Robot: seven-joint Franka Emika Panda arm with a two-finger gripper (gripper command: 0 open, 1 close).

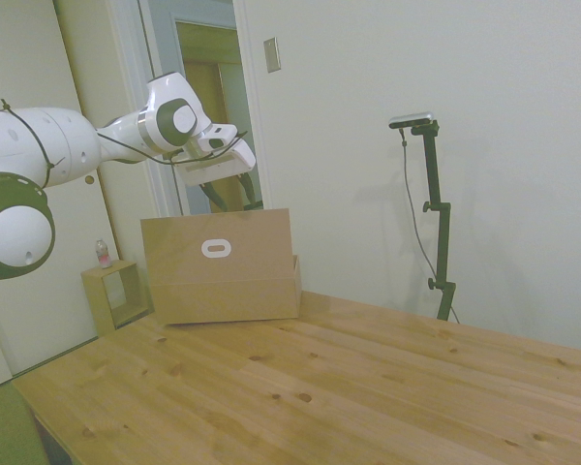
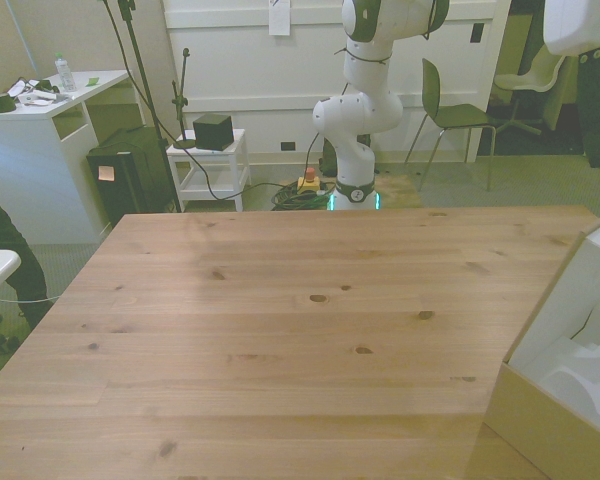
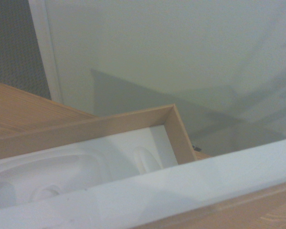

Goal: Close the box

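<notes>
The end effector (image 1: pixel 234 194) hangs just above the top edge of the raised lid (image 1: pixel 216 248) — its fingers are wide open. The box (image 1: pixel 223 300) sits at the tabletop (image 1: pixel 349 387) edge, at ten o'clock in the side view. Its lid stands upright, white insert (image 3: pixel 76 167) exposed — closing is not yet done.

Brown box (image 1: pixel 223 281), white oval mark (image 1: pixel 216 249)
</notes>
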